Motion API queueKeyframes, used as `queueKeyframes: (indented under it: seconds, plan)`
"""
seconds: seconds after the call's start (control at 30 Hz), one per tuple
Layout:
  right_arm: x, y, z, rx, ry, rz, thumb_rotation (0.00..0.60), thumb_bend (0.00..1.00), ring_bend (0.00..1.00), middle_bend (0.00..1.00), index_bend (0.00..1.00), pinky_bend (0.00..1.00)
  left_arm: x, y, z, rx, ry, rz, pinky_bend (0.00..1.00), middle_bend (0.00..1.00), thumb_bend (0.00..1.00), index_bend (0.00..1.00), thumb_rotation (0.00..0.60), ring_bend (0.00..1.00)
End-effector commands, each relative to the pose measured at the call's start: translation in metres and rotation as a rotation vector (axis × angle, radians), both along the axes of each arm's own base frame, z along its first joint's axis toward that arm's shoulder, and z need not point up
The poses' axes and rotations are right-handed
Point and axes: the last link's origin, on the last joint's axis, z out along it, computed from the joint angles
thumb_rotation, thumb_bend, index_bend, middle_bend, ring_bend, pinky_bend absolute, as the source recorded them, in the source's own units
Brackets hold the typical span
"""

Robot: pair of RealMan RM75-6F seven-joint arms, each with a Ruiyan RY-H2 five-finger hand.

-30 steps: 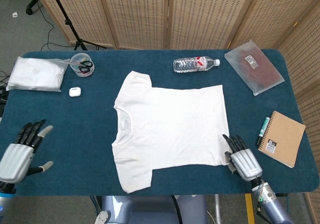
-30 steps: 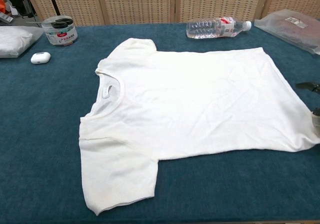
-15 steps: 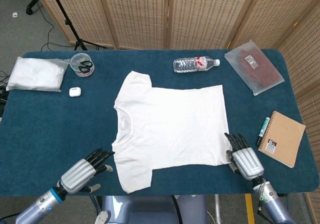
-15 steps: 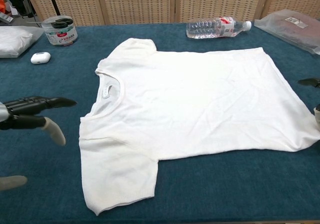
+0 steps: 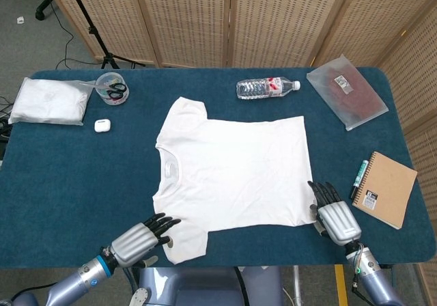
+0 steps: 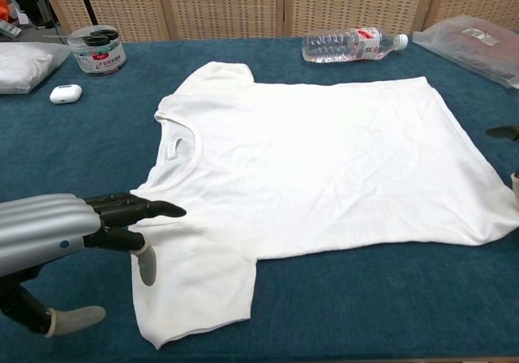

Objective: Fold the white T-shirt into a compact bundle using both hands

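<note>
White T-shirt (image 5: 232, 169) looks soft, limp; we'd grab near sleeve and hem corner. Left hand (image 5: 140, 239) fingers spread, empty; right hand (image 5: 334, 217) fingers apart, empty.

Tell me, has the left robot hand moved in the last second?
Yes. The left robot hand has travelled rightward across the table, from near its left edge to the near sleeve of the T-shirt.

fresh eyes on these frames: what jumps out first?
The white short-sleeved T-shirt spread flat in the middle of the dark blue table, collar toward the robot's left. Next, the grey-and-black left hand at the near edge, fingertips reaching over the near sleeve, and the right hand by the shirt's near hem corner; neither holds cloth. At the back, a clear plastic water bottle lies on its side.
</note>
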Motion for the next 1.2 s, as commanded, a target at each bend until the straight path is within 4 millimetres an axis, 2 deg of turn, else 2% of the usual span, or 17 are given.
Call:
queueKeyframes:
  seconds: [0.03, 0.33, 0.53, 0.9, 1.0, 1.2]
  plan:
    - [-0.001, 0.0, 0.0, 0.0, 0.003, -0.003, 0.6, 0.65, 0.0, 0.01, 0.67, 0.0, 0.0, 0.001, -0.01, -0.002, 0.007, -0.002, 0.0, 0.0, 0.34, 0.4, 0.6, 0.0]
    - [-0.001, 0.0, -0.001, -0.001, 0.006, -0.002, 0.6, 0.67, 0.0, 0.01, 0.67, 0.0, -0.002, 0.002, -0.026, -0.004, -0.009, 0.014, 0.0, 0.0, 0.32, 0.41, 0.6, 0.0]
    - [-0.001, 0.0, -0.002, 0.001, 0.006, -0.004, 0.6, 0.67, 0.0, 0.01, 0.67, 0.0, 0.001, 0.002, -0.034, -0.014, -0.028, 0.019, 0.0, 0.0, 0.31, 0.46, 0.6, 0.0]
    - [-0.002, 0.0, -0.003, 0.004, 0.007, -0.002, 0.6, 0.67, 0.0, 0.01, 0.67, 0.0, -0.005, 0.0, -0.05, -0.028, -0.053, 0.05, 0.0, 0.0, 0.27, 0.5, 0.6, 0.0]
    - [-0.002, 0.0, -0.002, 0.004, 0.006, -0.001, 0.6, 0.67, 0.0, 0.01, 0.67, 0.0, -0.004, -0.002, -0.053, -0.026, -0.062, 0.051, 0.0, 0.0, 0.31, 0.55, 0.6, 0.0]
    - [-0.002, 0.0, -0.002, 0.004, 0.006, 0.0, 0.6, 0.67, 0.0, 0.01, 0.67, 0.0, -0.003, -0.002, -0.057, -0.013, -0.08, 0.063, 0.0, 0.0, 0.44, 0.67, 0.6, 0.0]
